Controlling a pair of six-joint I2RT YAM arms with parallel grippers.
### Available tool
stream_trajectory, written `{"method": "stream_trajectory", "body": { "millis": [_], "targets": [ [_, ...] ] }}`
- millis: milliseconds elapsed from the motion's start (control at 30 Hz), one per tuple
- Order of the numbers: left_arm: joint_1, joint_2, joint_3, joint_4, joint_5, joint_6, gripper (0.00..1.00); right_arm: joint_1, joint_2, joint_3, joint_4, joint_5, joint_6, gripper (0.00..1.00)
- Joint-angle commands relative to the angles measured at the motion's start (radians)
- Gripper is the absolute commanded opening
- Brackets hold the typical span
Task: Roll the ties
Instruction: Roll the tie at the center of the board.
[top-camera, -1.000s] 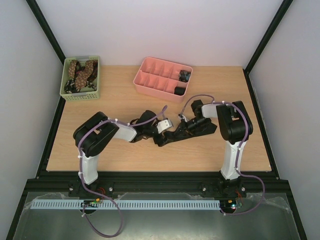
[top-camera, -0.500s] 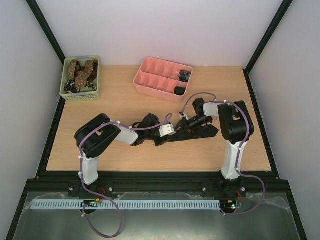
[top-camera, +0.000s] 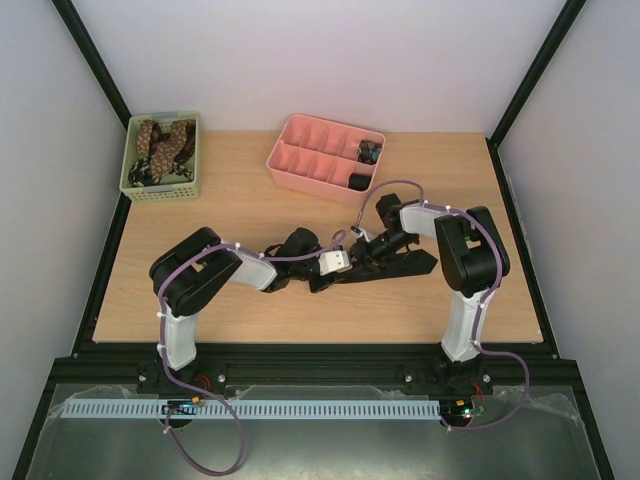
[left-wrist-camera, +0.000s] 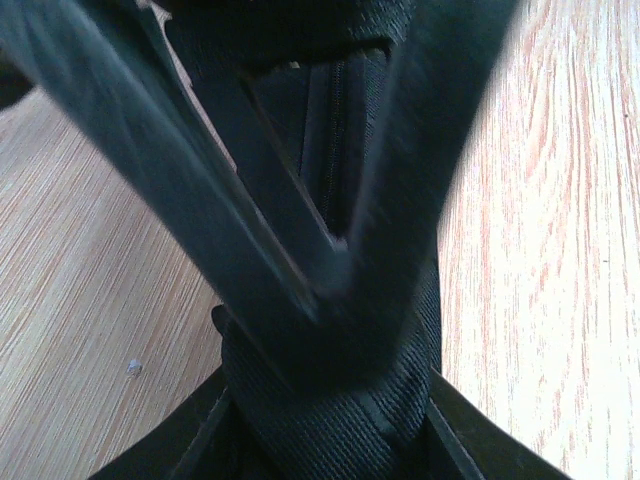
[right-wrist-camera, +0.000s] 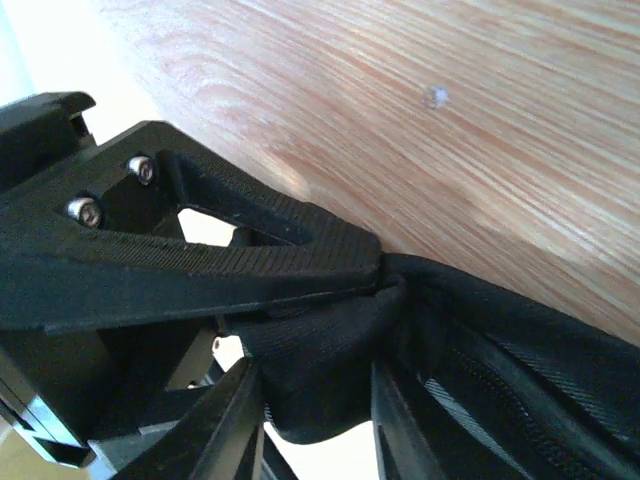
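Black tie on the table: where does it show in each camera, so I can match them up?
Top external: black tie lies just right of centre on the wooden table.
Left wrist: bunched at bottom centre.
Right wrist: lower right, running to bottom centre.
Shared landmark: the wooden table under it, in all three views.
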Motion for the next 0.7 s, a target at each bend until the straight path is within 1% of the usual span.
{"method": "stream_trajectory", "body": {
  "millis": [0,100,133,233,267,333,400,467,667],
  "targets": [
    [0.003,0.02,-0.028,-0.13,-0.044,0.036,0.37,0.006,0.044,0.009,-0.016,0.086,0.01,0.25],
    [0.003,0.018,-0.028,-0.134,-0.046,0.039,0.38,0.006,0.041,-0.01,-0.02,0.132,-0.005,0.05],
    [0.003,0.017,-0.029,-0.135,-0.045,0.037,0.38,0.005,0.036,-0.018,-0.019,0.145,-0.007,0.02],
    [0.005,0.012,-0.033,-0.129,-0.035,0.04,0.42,-0.008,0.034,-0.038,-0.028,0.148,-0.017,0.01],
    [0.007,0.009,-0.032,-0.127,-0.033,0.04,0.46,-0.016,0.039,-0.043,-0.03,0.14,-0.017,0.01],
    [0.012,-0.005,-0.032,-0.105,-0.025,0.028,0.62,-0.038,0.06,-0.051,-0.042,0.116,-0.023,0.01],
    [0.021,-0.025,-0.033,-0.079,-0.005,0.01,0.71,-0.063,0.092,-0.045,-0.069,0.098,-0.039,0.01],
    [0.024,-0.041,-0.033,-0.054,0.007,-0.008,0.75,-0.092,0.121,-0.04,-0.091,0.086,-0.059,0.01],
    [0.015,-0.038,-0.03,0.004,0.044,-0.032,0.79,-0.14,0.175,0.006,-0.137,0.129,-0.098,0.01]
  ]
}}
